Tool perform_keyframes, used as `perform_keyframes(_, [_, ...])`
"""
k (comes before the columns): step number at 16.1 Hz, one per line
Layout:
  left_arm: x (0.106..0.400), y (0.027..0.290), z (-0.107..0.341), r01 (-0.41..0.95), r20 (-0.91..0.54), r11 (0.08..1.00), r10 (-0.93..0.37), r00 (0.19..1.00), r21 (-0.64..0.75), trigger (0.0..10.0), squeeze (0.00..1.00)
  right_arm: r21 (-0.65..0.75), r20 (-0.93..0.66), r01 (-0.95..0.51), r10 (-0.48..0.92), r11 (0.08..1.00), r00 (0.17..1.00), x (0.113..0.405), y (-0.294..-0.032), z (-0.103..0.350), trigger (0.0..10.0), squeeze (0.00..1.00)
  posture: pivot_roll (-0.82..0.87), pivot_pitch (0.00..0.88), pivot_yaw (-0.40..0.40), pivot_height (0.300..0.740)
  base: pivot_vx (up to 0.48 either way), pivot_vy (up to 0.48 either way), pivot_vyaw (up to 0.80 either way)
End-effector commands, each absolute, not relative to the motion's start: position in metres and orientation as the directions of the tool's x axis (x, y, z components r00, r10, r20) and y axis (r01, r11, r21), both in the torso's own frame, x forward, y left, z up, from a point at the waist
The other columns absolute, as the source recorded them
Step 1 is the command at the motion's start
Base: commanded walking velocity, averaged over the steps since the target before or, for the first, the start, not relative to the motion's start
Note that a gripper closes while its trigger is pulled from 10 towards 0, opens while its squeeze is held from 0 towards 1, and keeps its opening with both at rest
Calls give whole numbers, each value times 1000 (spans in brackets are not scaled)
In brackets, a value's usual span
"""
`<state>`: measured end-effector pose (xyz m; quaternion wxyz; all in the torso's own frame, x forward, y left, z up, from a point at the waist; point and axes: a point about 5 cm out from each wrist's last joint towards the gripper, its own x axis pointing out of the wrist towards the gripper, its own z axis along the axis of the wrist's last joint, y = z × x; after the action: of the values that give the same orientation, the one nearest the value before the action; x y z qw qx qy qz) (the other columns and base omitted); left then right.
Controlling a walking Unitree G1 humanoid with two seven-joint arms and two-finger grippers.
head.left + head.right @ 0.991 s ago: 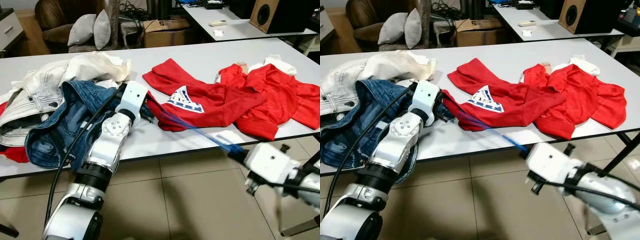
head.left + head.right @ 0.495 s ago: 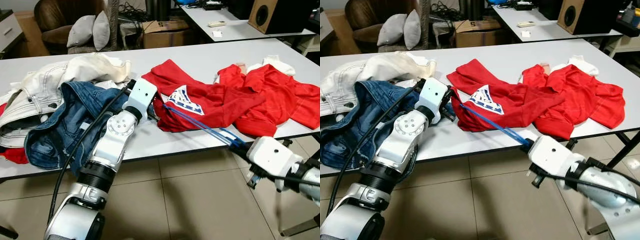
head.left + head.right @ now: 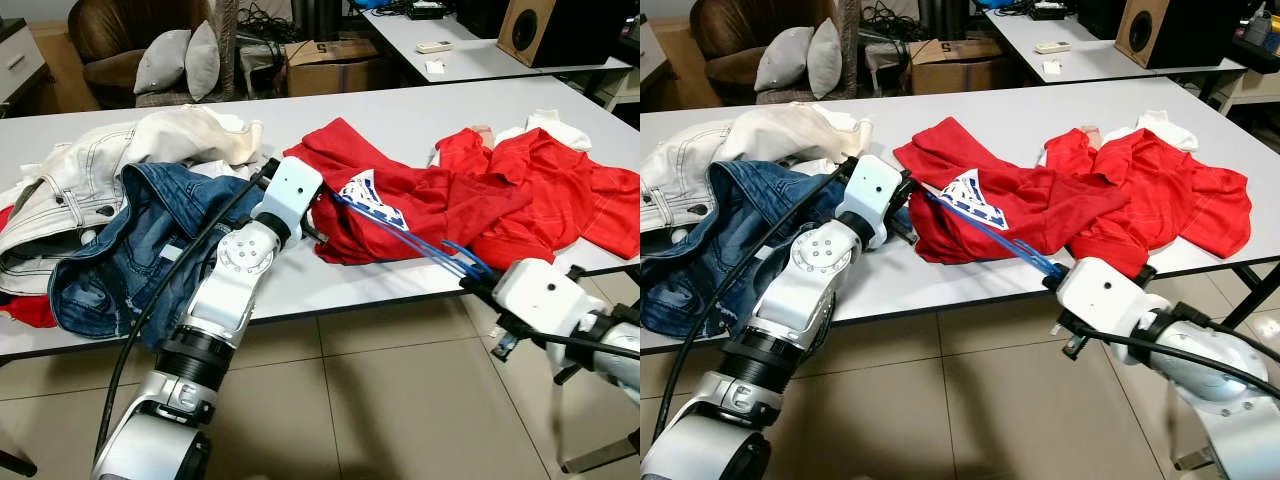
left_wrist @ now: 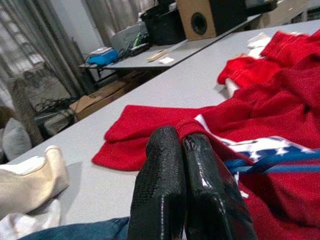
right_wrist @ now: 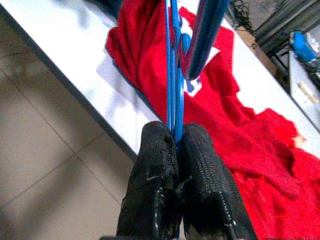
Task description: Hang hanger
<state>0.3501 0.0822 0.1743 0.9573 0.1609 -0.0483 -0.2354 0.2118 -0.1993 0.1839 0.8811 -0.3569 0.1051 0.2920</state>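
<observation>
While the right hand [image 5: 176, 145] clamps the thin blue wire hanger [image 3: 400, 235] beyond the white tabletop's [image 3: 330, 285] front edge, the left hand [image 4: 182, 145] pinches the red printed shirt [image 3: 420, 205].

**Blue hanger pinched over the table edge**

The right gripper [image 5: 176, 145] has its two black fingers [image 5: 152, 175] pressed together on the thin blue wires of a hanger [image 5: 174, 85]. The wires run straight away from the fingertips and out across the red garment [image 5: 225, 115], while a thicker, glossy blue part of the hanger curves in beside them, blurred by closeness. The garment lies spread on the white table [image 5: 90, 55], a white-and-blue print showing just beside the wires. Beside the table's dark edge lies beige tiled floor [image 5: 55, 150].
</observation>
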Motion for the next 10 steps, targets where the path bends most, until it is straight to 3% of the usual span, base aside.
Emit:
perform_keyframes(1, [347,78,176,455,20,832,-486,874,317,0,0,-563,-399,-598,447,570,801,213,-196,183,10000,0,-196,0,50,740,0,0,0])
perform_keyframes(6, [342,69,184,493,47,822,-526,849,285,0,0,-557,-453,-591,383,583,805,217,-201,171,10000,0,-193,0,43,740,0,0,0])
perform_keyframes(10, [334,66,216,547,163,813,-578,800,200,0,0,-471,-504,-466,205,749,839,220,-214,146,10000,0,-191,0,42,740,0,0,0])
